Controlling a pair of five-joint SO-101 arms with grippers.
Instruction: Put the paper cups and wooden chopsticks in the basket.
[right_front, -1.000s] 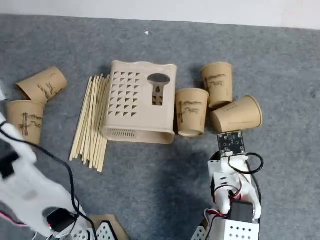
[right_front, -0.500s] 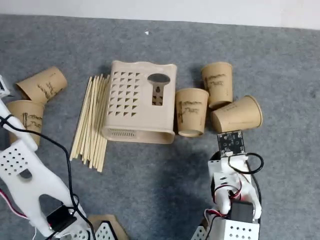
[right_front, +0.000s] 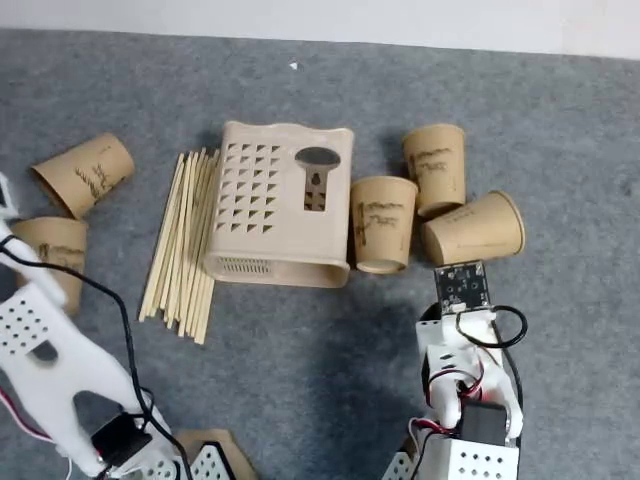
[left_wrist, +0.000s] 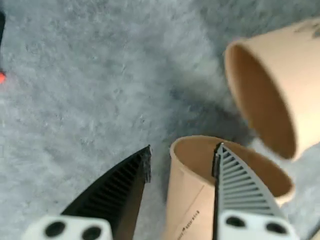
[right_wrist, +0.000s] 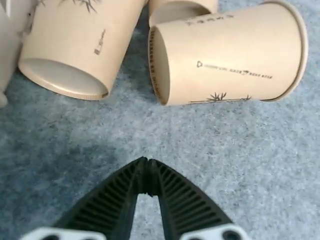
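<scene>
One cup (left_wrist: 187, 200) has the released left tool (left_wrist: 182, 150) straddling its rim, beyond the chopsticks (right_front: 180, 240) from the basket (right_front: 262, 140); right tool (right_wrist: 148, 175) clenched, empty.

White arms (right_front: 468, 395), black cables (right_front: 519, 327); right gripper (right_wrist: 147, 165) ribbed black.

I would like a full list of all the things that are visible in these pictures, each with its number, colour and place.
paper cups: five, tan; all on their sides, two left of the chopsticks, three right of the basket.
wooden chopsticks: one bundle, pale wood; flat beside the basket's left side.
basket: one, beige; lying in the middle of the table.
table: one, grey, carpet-like surface; under everything.
left gripper: one, black and grey; open, astride the rim of one left cup.
right gripper: one, black; shut, just short of the right cups.
</scene>
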